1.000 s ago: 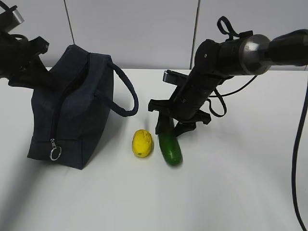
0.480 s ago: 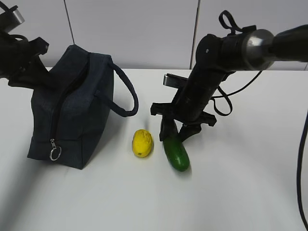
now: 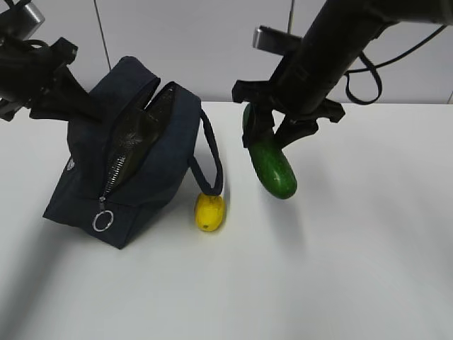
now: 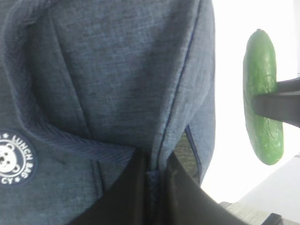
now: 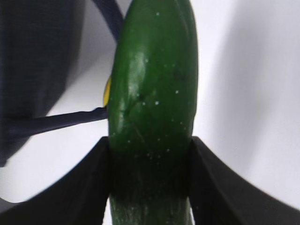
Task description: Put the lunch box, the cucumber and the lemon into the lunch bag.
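Navy fabric lunch bag [image 3: 134, 163] is pinched at its rim by my left gripper [image 4: 152, 180], holding it open while my right gripper [image 3: 272, 131] clamps the cucumber [image 3: 270, 164] aloft

Lunch bag [image 3: 134, 163]: dark navy, far left, tilted, top zipper open, silver ring pull [image 3: 102, 222] at near end.
Left gripper [image 3: 67, 99]: at bag's far-left top edge.
Right gripper [image 3: 272, 124]: clamps cucumber [image 3: 270, 161], lifted clear of the table [image 3: 340, 269].
Lemon [image 3: 209, 211]: on table, under bag's handle [image 3: 211, 161].
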You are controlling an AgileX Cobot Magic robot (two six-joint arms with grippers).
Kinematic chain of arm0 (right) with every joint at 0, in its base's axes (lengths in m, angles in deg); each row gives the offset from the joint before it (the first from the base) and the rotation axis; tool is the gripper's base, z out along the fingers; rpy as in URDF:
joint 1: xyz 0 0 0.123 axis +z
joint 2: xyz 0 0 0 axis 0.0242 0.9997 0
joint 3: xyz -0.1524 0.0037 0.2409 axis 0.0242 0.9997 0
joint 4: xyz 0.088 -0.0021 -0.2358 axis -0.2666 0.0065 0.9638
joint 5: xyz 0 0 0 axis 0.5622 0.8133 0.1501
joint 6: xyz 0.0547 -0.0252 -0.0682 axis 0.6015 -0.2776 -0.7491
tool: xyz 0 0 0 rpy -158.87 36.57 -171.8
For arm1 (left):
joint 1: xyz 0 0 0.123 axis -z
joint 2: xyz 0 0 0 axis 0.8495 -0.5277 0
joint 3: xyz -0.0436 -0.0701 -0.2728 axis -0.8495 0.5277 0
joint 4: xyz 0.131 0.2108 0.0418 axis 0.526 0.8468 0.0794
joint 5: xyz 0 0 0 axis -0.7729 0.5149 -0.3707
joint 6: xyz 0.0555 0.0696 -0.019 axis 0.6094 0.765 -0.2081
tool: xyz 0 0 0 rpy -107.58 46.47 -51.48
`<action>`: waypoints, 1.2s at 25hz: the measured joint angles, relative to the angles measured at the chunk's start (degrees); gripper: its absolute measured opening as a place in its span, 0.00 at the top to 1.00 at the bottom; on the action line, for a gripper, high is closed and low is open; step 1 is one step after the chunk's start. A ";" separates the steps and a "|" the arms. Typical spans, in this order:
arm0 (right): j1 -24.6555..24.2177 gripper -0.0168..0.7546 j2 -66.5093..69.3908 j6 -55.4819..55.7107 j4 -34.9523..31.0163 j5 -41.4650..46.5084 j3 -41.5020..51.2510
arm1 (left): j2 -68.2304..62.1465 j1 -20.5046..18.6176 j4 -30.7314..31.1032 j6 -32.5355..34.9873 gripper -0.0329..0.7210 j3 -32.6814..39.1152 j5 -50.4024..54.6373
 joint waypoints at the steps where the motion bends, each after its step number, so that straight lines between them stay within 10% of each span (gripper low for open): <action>1: 0.00 0.51 -1.11 -0.18 -0.18 0.00 0.00 | 0.00 0.00 -1.46 0.90 0.93 0.00 0.15; 17: 0.00 0.51 0.74 -17.30 -37.84 -10.41 0.00 | 0.00 0.00 -5.00 3.57 0.93 0.00 0.19; 30: 3.22 0.51 7.93 -18.35 -47.49 -15.04 0.21 | -0.04 0.00 -5.24 4.70 0.93 0.00 0.28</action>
